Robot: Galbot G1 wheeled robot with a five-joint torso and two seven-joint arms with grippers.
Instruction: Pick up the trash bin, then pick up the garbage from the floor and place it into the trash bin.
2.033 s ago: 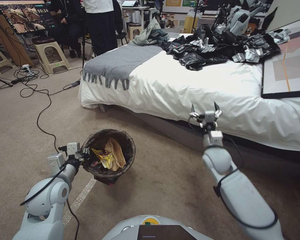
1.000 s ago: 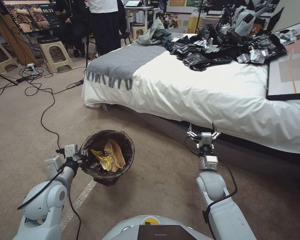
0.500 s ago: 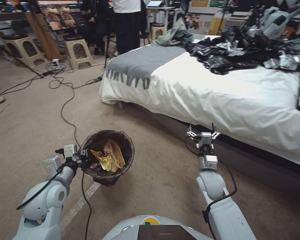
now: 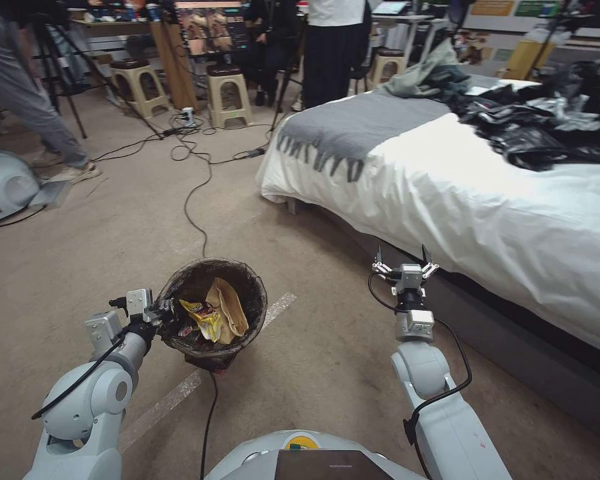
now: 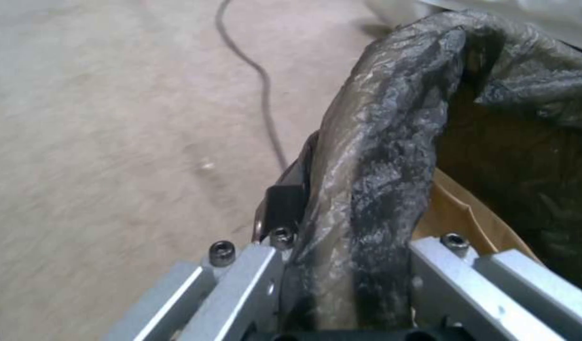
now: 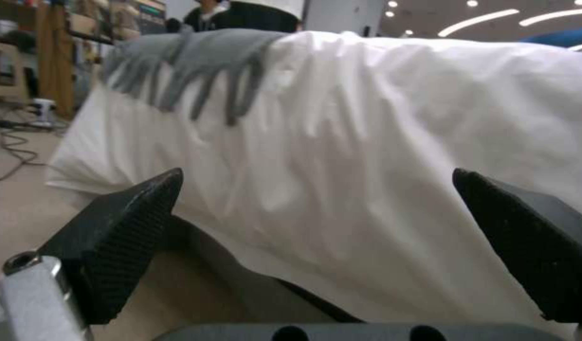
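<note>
A bed with a white sheet (image 4: 487, 200) takes up the head view from about one to four o'clock, its near edge running just beyond the right arm. A grey fringed blanket (image 4: 353, 130) lies across the bed's far corner at twelve o'clock, and a heap of crumpled black plastic bags (image 4: 547, 127) sits on the sheet toward two o'clock. Beige plastic stools (image 4: 230, 93) stand at eleven o'clock, and from them a thin black cable (image 4: 197, 193) trails over the beige-brown short-pile carpet floor (image 4: 80, 227) toward the robot, passing beneath the bin. A pale translucent tape strip (image 4: 180, 393) crosses the carpet at about seven o'clock.

The small round trash bin lined with a dark brown-black plastic bag folded over its rim (image 4: 213, 313) hangs clear of the carpet at about eight o'clock from the view's centre. Inside it lie a yellow wrapper (image 4: 205, 319) and a piece of crumpled brown paper (image 4: 230, 310). The left gripper (image 4: 161, 312) is at the bin's nine o'clock side, clamped on the bag-covered rim; in the left wrist view its metal fingers (image 5: 253, 279) sit either side of the folded bag (image 5: 379, 156).

The right gripper (image 4: 404, 265) is held in the air between three and four o'clock, well apart from the bin and just short of the bed's side, its black fingertips (image 6: 123, 227) spread wide with nothing between them.
</note>
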